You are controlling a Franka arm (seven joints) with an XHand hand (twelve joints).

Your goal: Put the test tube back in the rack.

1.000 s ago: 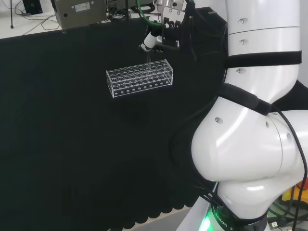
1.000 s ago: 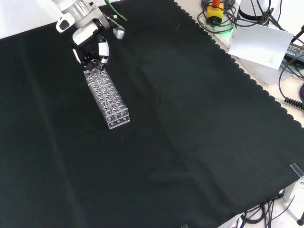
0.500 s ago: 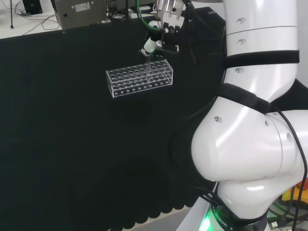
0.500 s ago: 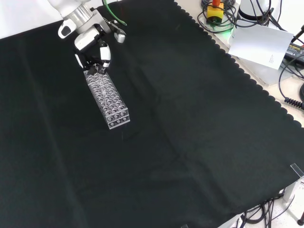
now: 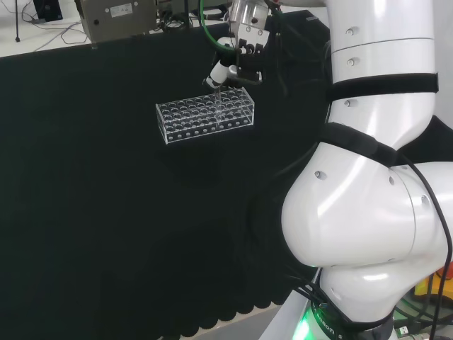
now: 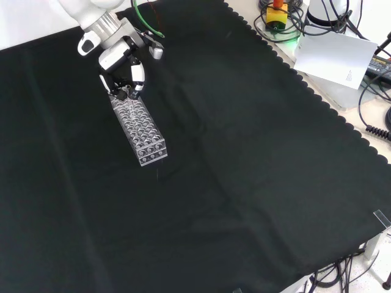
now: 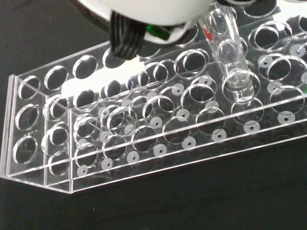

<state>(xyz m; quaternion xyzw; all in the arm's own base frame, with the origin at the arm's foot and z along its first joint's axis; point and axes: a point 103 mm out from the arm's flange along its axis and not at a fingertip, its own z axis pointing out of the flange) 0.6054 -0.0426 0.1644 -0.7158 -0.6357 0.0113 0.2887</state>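
A clear plastic test tube rack (image 5: 205,117) (image 6: 139,125) (image 7: 158,129) lies on the black cloth. The hand (image 5: 237,60) (image 6: 121,60) hovers over the rack's right half in the head view, its fingers curled on a clear test tube (image 7: 230,57). In the wrist view the tube hangs tilted, its round bottom down through a hole in the rack's top plate. The rack's other holes look empty in the wrist view. A blurred white part of the hand (image 7: 153,12) shows close to the camera.
The arm's white links (image 5: 368,177) stand large at the right of the head view. Beyond the cloth's scalloped edge in the front view lie a sheet of paper (image 6: 336,58) and cables (image 6: 372,110).
The hand has come lower and slightly along the rack, bringing the tube down through a hole. The rack has not moved.
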